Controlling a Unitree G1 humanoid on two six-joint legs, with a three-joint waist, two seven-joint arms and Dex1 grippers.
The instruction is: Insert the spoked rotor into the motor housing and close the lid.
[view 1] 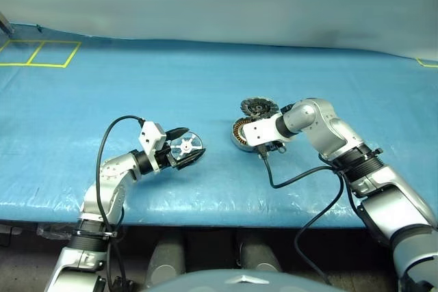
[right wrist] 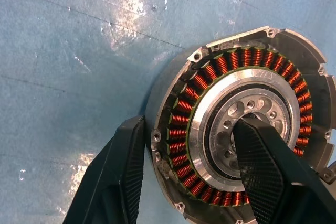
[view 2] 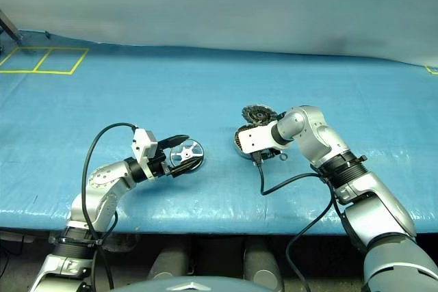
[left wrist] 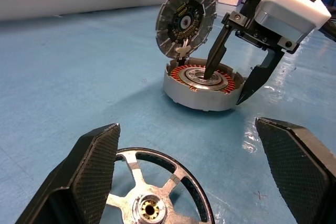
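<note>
We found the left gripper (view 1: 192,149) spread wide around the spoked rotor (view 1: 185,146), which lay flat on the table, apparently unpinched. The right gripper (left wrist: 227,87), half open, straddled the motor housing (view 1: 242,133) wall, one finger inside, likely to steady it. The lid (view 1: 259,108) stood hinged up behind. The blue tarp-covered table (view 1: 205,73) met a pale wall.

The housing (right wrist: 173,85) was grey with copper-orange windings; the ribbed lid (left wrist: 186,19) grey, dark-centred; the rotor (left wrist: 157,192) silvery; the worktop (view 1: 102,100) blue with yellow lines.
</note>
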